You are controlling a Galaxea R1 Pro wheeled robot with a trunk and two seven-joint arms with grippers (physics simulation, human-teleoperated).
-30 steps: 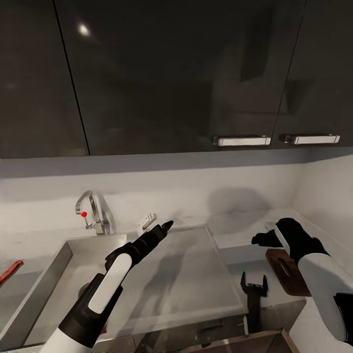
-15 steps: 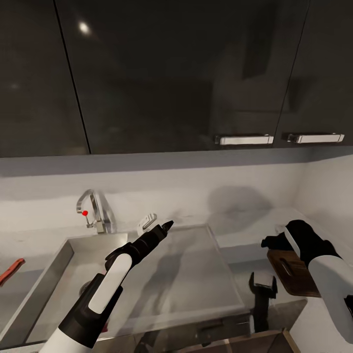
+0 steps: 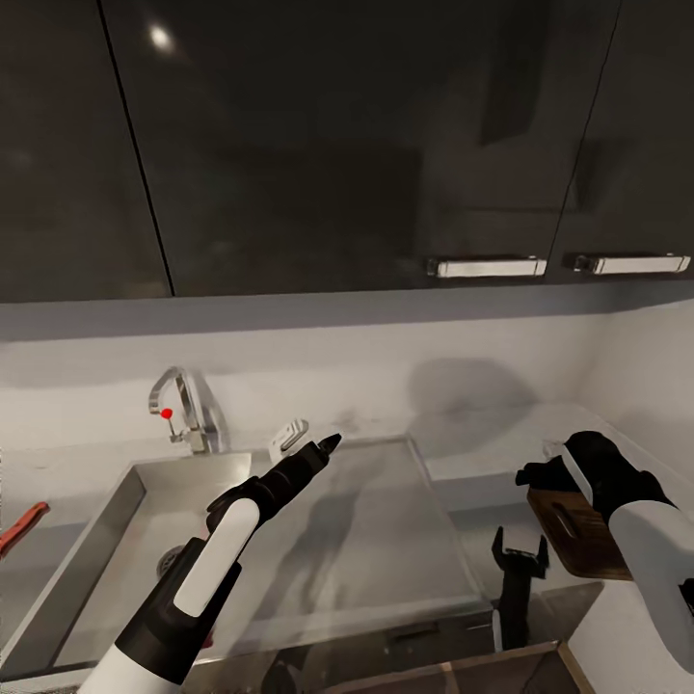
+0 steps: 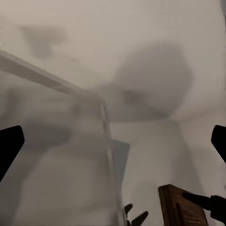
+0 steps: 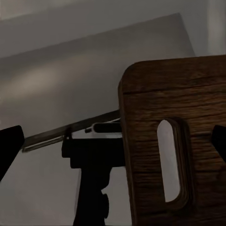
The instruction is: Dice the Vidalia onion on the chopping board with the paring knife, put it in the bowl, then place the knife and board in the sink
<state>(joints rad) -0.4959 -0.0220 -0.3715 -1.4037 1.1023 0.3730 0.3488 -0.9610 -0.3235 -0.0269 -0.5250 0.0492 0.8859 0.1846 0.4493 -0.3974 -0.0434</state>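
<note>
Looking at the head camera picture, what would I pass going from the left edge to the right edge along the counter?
Red-handled paring knife → tap → left gripper over the sink → chopping board under the right gripper.

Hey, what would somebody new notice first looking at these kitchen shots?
Probably the left arm stretched over the steel sink, its left gripper pointing toward the back wall. Next, the right gripper hovering open at the slotted end of the dark chopping board on the right. Then the red-knobbed tap.
</note>
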